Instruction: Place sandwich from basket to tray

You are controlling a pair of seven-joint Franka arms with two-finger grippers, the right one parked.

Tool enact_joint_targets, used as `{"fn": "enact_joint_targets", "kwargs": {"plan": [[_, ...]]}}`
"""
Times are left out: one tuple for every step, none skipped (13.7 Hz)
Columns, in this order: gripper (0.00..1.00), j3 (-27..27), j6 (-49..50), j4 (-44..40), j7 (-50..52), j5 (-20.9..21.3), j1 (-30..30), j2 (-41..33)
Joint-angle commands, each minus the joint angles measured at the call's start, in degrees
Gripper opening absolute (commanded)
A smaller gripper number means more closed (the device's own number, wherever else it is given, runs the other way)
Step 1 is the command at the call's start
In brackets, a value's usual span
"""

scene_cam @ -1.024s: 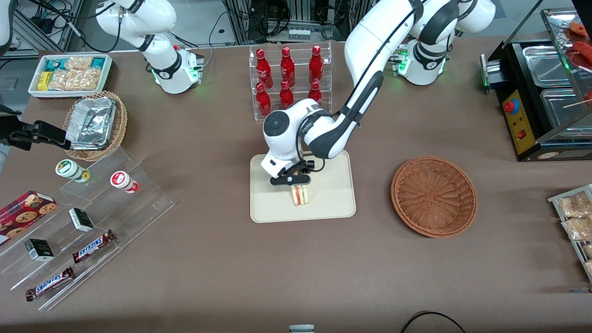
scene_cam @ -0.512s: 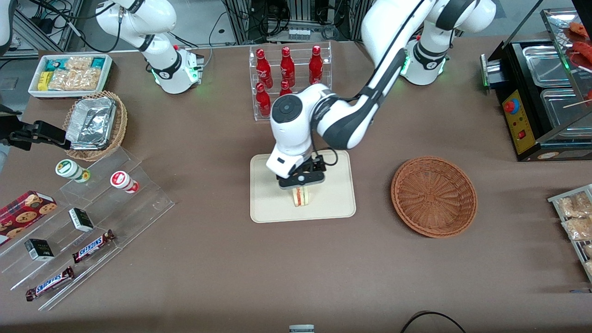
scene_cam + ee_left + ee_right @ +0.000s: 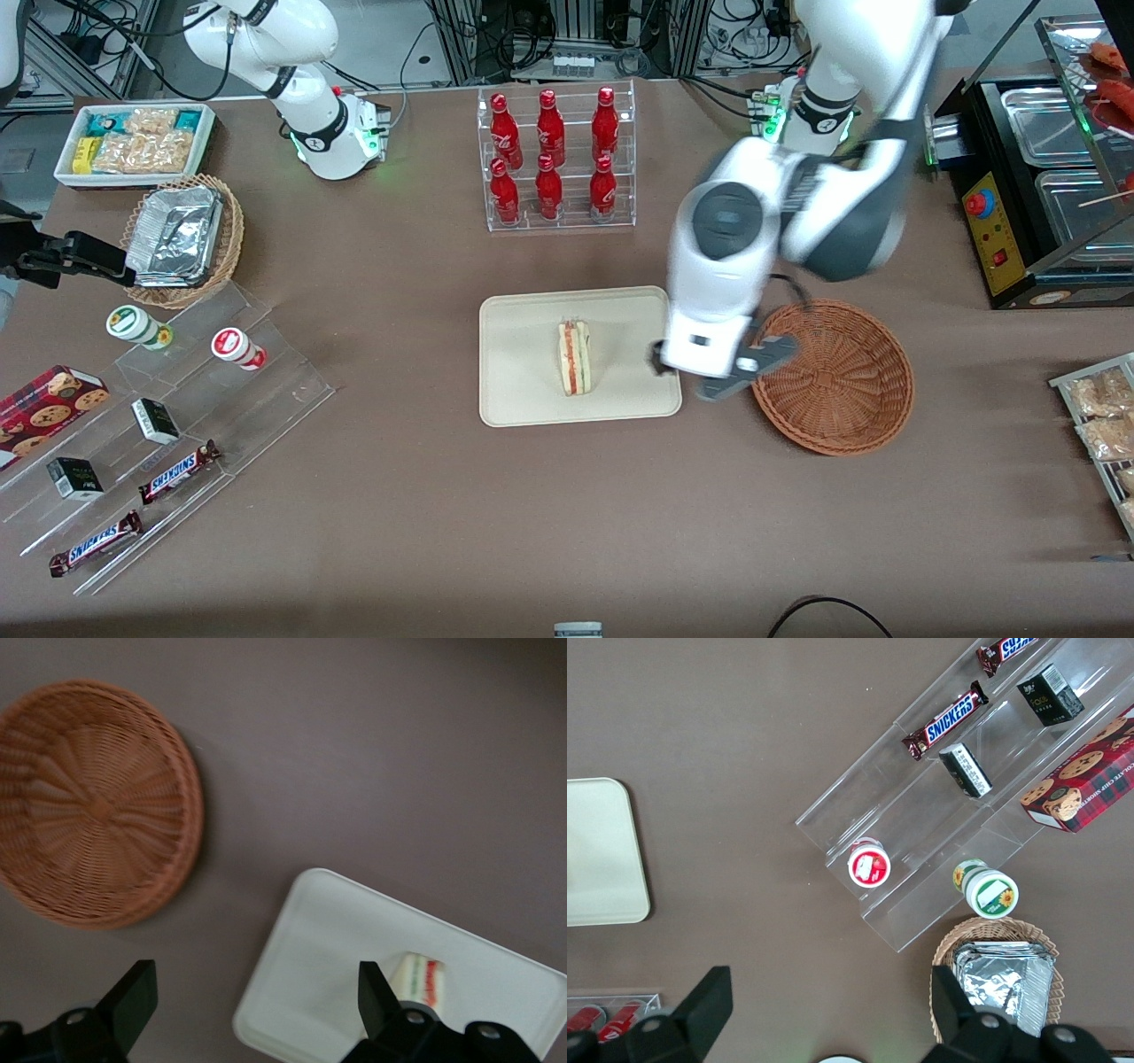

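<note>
The sandwich (image 3: pixel 574 357), a pale wedge with a red and green filling edge, lies alone on the cream tray (image 3: pixel 523 354). The round reddish-brown wicker basket (image 3: pixel 886 416) stands beside the tray toward the working arm's end and holds nothing. My gripper (image 3: pixel 719 372) hangs raised above the table, over the gap between the tray's corner and the basket's rim. It is open with nothing between its fingers. The left wrist view shows the open gripper (image 3: pixel 255 992) above the tray (image 3: pixel 337 966) corner, with the sandwich (image 3: pixel 421 979) and the basket (image 3: pixel 97 806) apart from it.
A clear rack of red bottles (image 3: pixel 554 159) stands farther from the front camera than the tray. Toward the parked arm's end are a tan basket with foil containers (image 3: pixel 182 235), acrylic steps with snacks (image 3: pixel 159 416) and a white bin (image 3: pixel 133 142). A black appliance (image 3: pixel 1036 177) is at the working arm's end.
The gripper was down around the sandwich on the tray. It has let go, risen and swung toward the basket. The sandwich stays on the tray.
</note>
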State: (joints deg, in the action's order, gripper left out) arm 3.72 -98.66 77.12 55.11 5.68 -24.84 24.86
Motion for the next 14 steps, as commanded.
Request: {"fn": "enact_joint_targets", "kwargs": {"plan": [[1.00,0.7,5.3,3.6,-10.4,-2.3,6.7,-6.8],[1.00,0.7,7.2,3.7,-13.6,-2.3,8.7,-7.9],[1.00,0.7,8.9,4.0,-17.7,-2.7,10.9,-9.1],[1.00,0.7,9.8,4.4,-21.2,-2.7,12.8,-10.3],[1.00,0.7,10.0,5.7,-24.3,-2.7,14.5,-12.0],[1.00,0.7,10.0,7.5,-27.7,-2.7,16.1,-14.4],[1.00,0.7,10.0,9.8,-31.6,-2.7,17.8,-16.8],[1.00,0.7,10.0,12.2,-36.0,-2.9,19.3,-19.5],[1.00,0.6,9.9,14.5,-40.0,-4.2,21.4,-21.9],[1.00,0.6,9.9,16.0,-43.1,-5.8,23.8,-23.7],[1.00,0.6,10.2,16.7,-45.6,-6.3,24.9,-24.8],[1.00,0.6,10.2,17.4,-47.4,-6.3,25.4,-25.7],[1.00,0.6,10.1,18.2,-49.0,-6.2,26.1,-26.6],[1.00,0.6,10.2,18.4,-49.7,-6.3,26.4,-26.9]]}}
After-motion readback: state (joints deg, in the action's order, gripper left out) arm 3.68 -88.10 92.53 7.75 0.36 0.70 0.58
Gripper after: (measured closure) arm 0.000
